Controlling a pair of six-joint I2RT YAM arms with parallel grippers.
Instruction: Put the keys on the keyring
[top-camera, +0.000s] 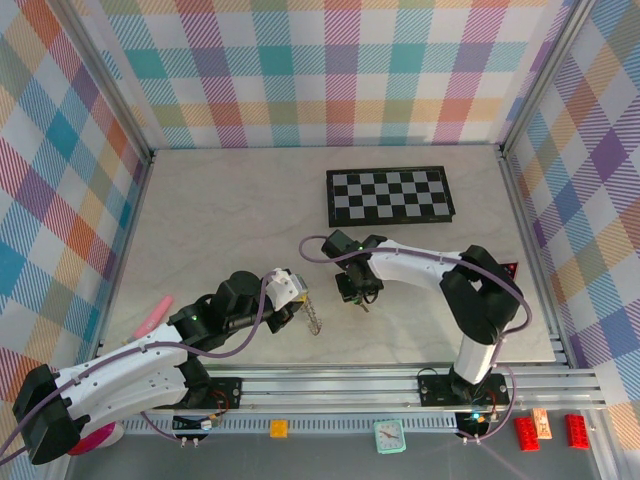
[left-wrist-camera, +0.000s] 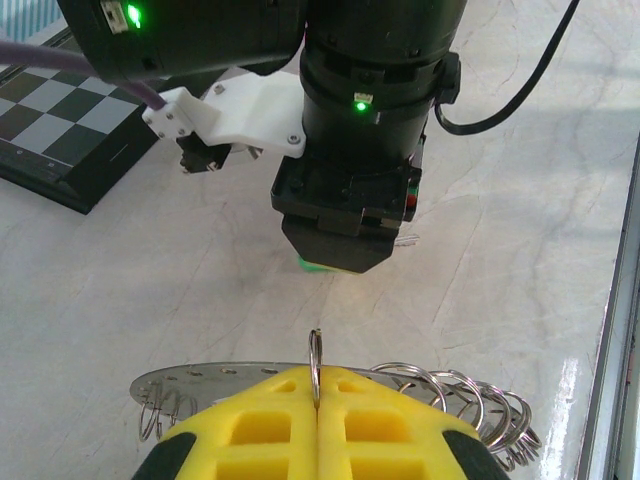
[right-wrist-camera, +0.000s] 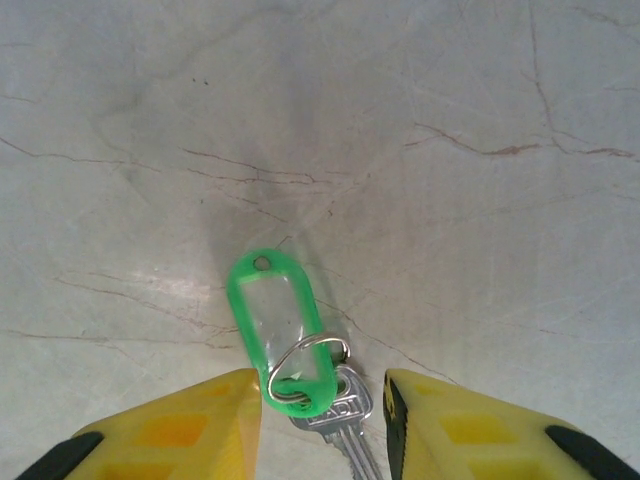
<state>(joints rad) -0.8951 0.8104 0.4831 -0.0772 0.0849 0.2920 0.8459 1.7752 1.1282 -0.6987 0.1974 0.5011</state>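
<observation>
Your right gripper (right-wrist-camera: 322, 378) stood open astride the key (right-wrist-camera: 335, 412), left gripper (left-wrist-camera: 316, 375) pinching the keyring (left-wrist-camera: 200, 381); an off-centre close risked skidding the key.

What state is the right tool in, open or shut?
Open. In the right wrist view the yellow fingers of the right tool stand apart, the green-tagged key lying loose on the table between them.
</observation>
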